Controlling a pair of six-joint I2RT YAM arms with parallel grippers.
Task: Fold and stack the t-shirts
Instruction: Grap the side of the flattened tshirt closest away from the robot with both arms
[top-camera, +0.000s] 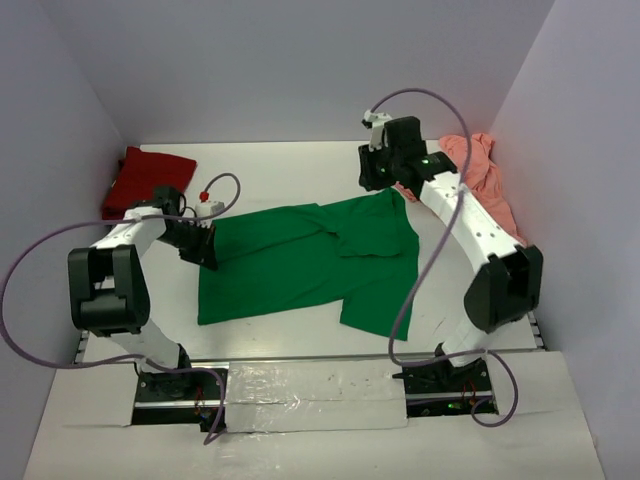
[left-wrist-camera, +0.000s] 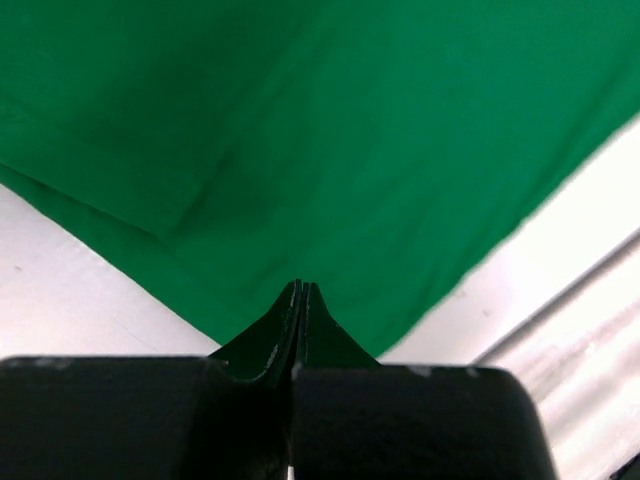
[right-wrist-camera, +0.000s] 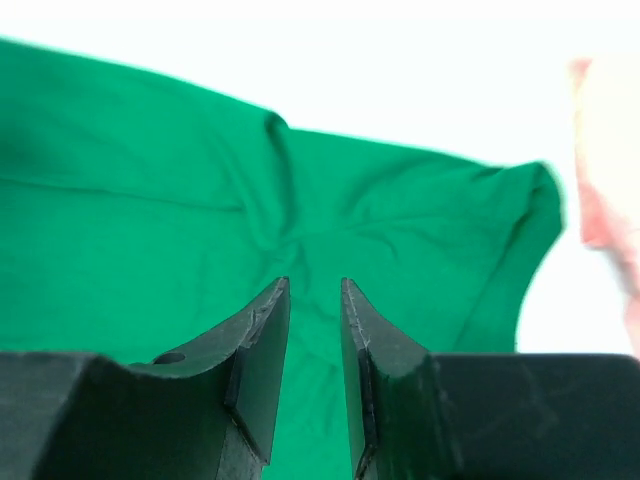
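A bright green t-shirt (top-camera: 300, 265) lies spread out, partly folded, in the middle of the white table (top-camera: 280, 165). My left gripper (top-camera: 208, 248) sits low at its left edge. In the left wrist view its jaws are shut (left-wrist-camera: 300, 284), no cloth shows between them, and the green shirt (left-wrist-camera: 330, 130) lies flat beyond. My right gripper (top-camera: 378, 180) hovers over the shirt's far right corner. It is open (right-wrist-camera: 315, 282), with green cloth (right-wrist-camera: 150, 230) showing through the gap. The dark red t-shirt (top-camera: 145, 178) lies folded at the far left. A crumpled salmon-pink t-shirt (top-camera: 480, 170) (right-wrist-camera: 605, 170) is at the far right.
Grey walls close in the table at the left, back and right. Purple cables (top-camera: 30, 270) loop from both arms. A strip of silver tape (top-camera: 310, 385) runs along the near edge between the two arm bases.
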